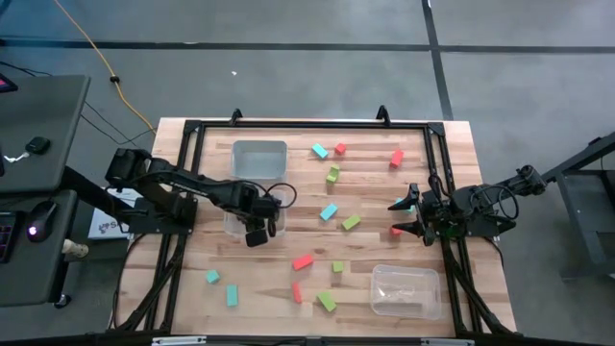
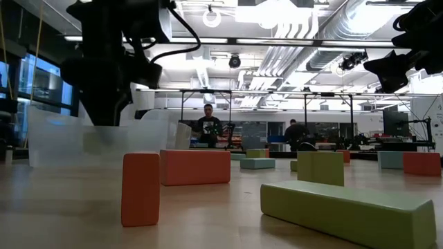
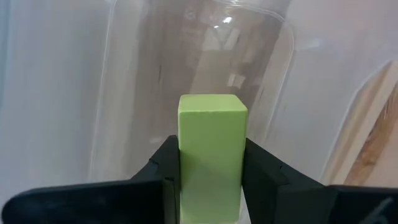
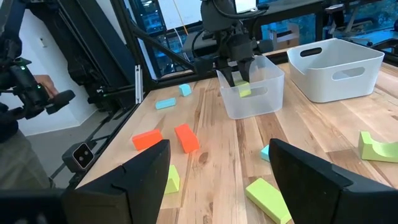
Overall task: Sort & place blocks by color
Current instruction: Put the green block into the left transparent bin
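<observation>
My left gripper (image 1: 258,232) reaches down into a clear bin (image 1: 233,224) left of the table's middle and is shut on a lime green block (image 3: 210,143). The right wrist view shows that gripper (image 4: 239,79) and its green block (image 4: 244,91) inside the bin (image 4: 264,99). Cyan, green and red blocks lie scattered flat on the wood, among them a cyan one (image 1: 329,211), a green one (image 1: 351,222) and a red one (image 1: 304,260). My right gripper (image 1: 408,217) waits open near the right edge, its fingers (image 4: 146,180) wide apart over the table. My left gripper pinches the green block between its two fingers (image 3: 163,177), on two opposite long sides (image 3: 186,168). The fingers come from above, pointing down into the bin, and lie along the block. Its free end (image 3: 211,102) sticks out past the fingertips. Whether it touches the bin floor, I cannot tell.
A white bin (image 1: 259,159) stands toward the far edge, a second clear one (image 1: 405,289) near the right front corner. A dark frame (image 1: 288,124) runs round the table. A cyan block (image 1: 402,204) and a red one (image 1: 395,231) lie beside my right gripper. People stand in the room behind (image 2: 208,124).
</observation>
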Robot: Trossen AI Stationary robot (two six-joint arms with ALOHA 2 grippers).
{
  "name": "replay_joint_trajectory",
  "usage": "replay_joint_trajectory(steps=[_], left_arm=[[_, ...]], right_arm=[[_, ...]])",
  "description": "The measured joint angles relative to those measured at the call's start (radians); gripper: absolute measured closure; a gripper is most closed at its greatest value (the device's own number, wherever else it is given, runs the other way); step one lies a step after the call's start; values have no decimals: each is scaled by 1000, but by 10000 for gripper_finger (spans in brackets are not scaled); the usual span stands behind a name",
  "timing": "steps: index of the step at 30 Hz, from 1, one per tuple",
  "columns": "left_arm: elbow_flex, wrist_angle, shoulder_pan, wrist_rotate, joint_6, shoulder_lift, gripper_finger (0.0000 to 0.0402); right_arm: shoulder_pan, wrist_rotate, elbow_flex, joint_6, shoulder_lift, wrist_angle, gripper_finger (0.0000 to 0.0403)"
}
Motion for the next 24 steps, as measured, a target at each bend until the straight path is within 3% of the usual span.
replay_joint_trajectory(steps=[15, 24], left_arm=[[0, -1, 6, -15, 14, 3, 248], [20, -4, 6, 30, -30, 3, 241]], right_arm=[[0, 0, 0, 0, 0, 0, 139], [0, 0, 0, 0, 0, 0, 139]])
